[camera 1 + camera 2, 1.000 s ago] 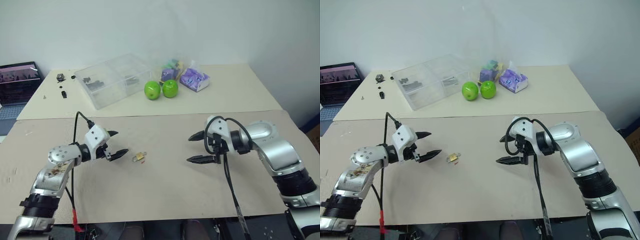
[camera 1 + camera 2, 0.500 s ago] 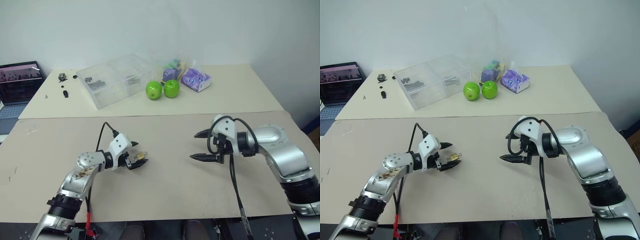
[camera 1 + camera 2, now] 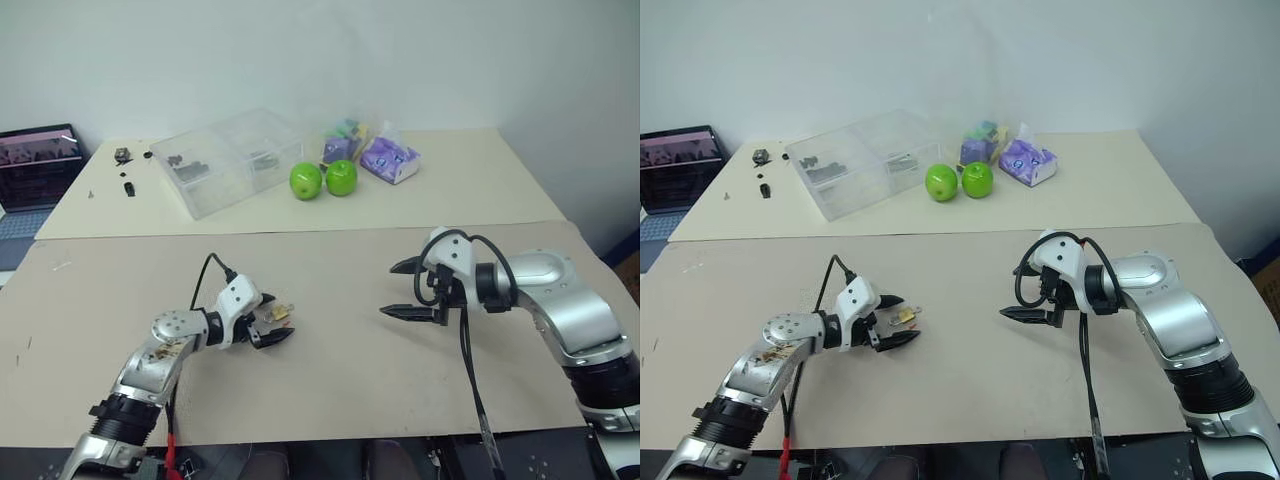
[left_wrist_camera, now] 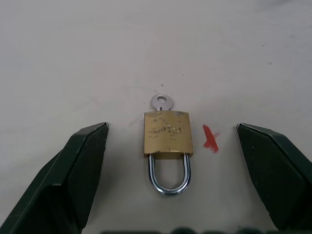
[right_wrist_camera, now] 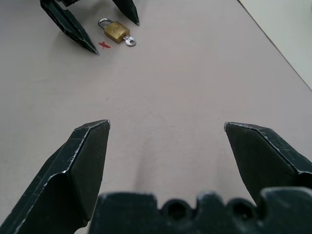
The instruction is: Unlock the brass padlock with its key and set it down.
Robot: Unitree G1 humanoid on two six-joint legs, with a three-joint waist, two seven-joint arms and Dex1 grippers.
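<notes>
A: Starting at the left edge, we see a dark laptop [image 3: 35, 165] with a lit screen, then a few small black bits [image 3: 127, 186] lying loose on the pale beige bench [image 3: 330, 400]. What comes after?

B: A clear plastic compartment box [image 3: 228, 160] on the far half of the bench, with small dark parts in some of its sections. Nearer to us, the left gripper [image 3: 272, 319] sits low over the bench with its two black fingers spread wide.

A: And the tiny golden-brass padlock [image 4: 167, 133] with the thin silvery shackle?

B: It lies flat on the bench between those spread fingers, touching neither of them in the left wrist view. The shackle looks closed. The small silvery metal key [image 4: 161, 103] sticks out of the end of the body opposite the shackle, so only its round head shows.

A: We also spot a little red mark [image 4: 210, 140] just beside the padlock, between it and one finger.

B: Yes. Further along, two round green apples [image 3: 322, 179] sit side by side on the far half, touching or nearly so, and next to them a clear bag of purple and green pieces [image 3: 372, 150].

A: Then the right gripper [image 3: 405, 290]?

B: It hovers well apart from the padlock, pointing towards it, fingers also wide and holding nothing. From its wrist view we see the padlock far ahead, framed by the other gripper's fingertips.
</notes>
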